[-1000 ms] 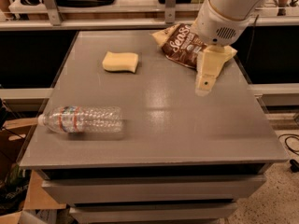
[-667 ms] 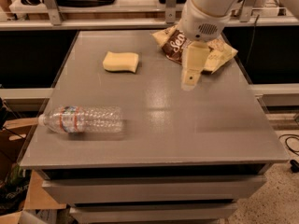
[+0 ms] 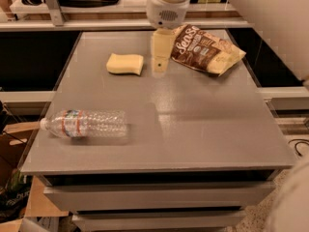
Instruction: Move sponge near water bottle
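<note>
The pale yellow sponge [image 3: 125, 64] lies flat on the grey table [image 3: 193, 124] at the back, left of centre. The clear water bottle [image 3: 87, 123] lies on its side near the table's front left corner, white cap pointing left. My gripper [image 3: 160, 66] hangs from the white arm at the back centre, pointing down, just right of the sponge and well above the table. It holds nothing.
A brown and cream snack bag [image 3: 205, 50] lies at the back right, just right of the gripper. Shelving runs behind the table. Cardboard boxes [image 3: 19, 178] sit on the floor at the left.
The gripper has moved left across the back of the table, from over the snack bag to beside the sponge. Sponge and bottle have not moved.
</note>
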`<move>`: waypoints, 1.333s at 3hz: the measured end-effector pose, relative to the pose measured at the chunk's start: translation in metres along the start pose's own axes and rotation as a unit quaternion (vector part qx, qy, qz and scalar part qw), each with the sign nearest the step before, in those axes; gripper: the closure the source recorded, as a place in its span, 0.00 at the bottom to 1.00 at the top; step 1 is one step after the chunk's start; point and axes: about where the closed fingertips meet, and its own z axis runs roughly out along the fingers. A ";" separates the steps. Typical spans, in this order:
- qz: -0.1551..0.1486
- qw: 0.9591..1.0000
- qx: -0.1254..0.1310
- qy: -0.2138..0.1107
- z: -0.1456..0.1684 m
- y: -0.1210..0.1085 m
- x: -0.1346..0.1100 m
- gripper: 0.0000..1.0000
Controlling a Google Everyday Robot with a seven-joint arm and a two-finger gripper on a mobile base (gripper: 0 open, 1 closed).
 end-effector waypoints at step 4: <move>-0.006 1.000 -0.031 0.004 0.067 -0.049 -0.108 0.00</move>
